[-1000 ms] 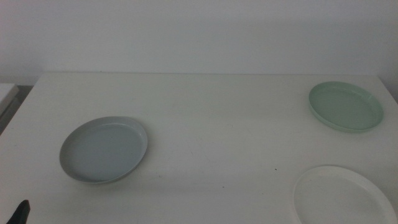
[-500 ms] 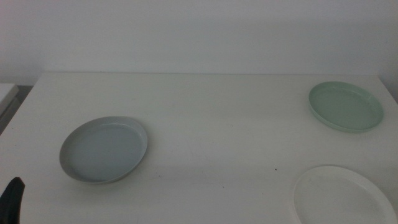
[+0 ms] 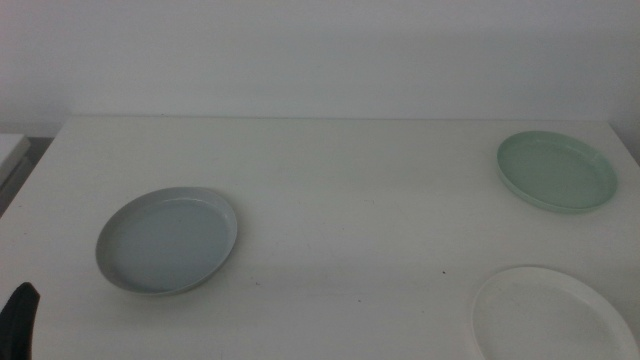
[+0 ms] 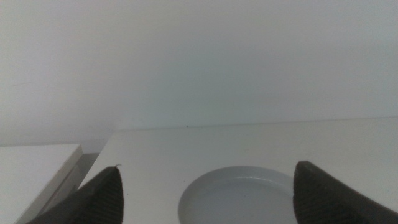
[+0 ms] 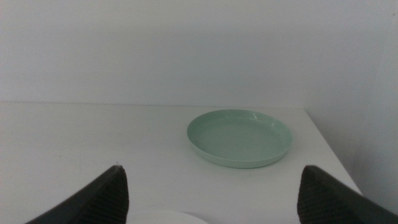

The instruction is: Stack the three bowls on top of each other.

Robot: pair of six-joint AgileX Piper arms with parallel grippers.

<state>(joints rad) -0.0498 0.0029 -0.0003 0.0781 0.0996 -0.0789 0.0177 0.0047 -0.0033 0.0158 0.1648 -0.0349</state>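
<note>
Grey-blue bowl (image 3: 167, 241) sits on my table's (image 3: 350, 200) left, mint green bowl (image 3: 557, 171) far right, white bowl (image 3: 548, 315) near right, all apart. My left gripper (image 4: 208, 196) has its jaws spread wide before the grey-blue one; right gripper (image 5: 214, 193) likewise spread, facing the green.

Left end effector (image 4: 205, 196) jaws spread wide, its tip low at the middle view's left corner. Right end effector (image 5: 211, 196) jaws likewise spread.
</note>
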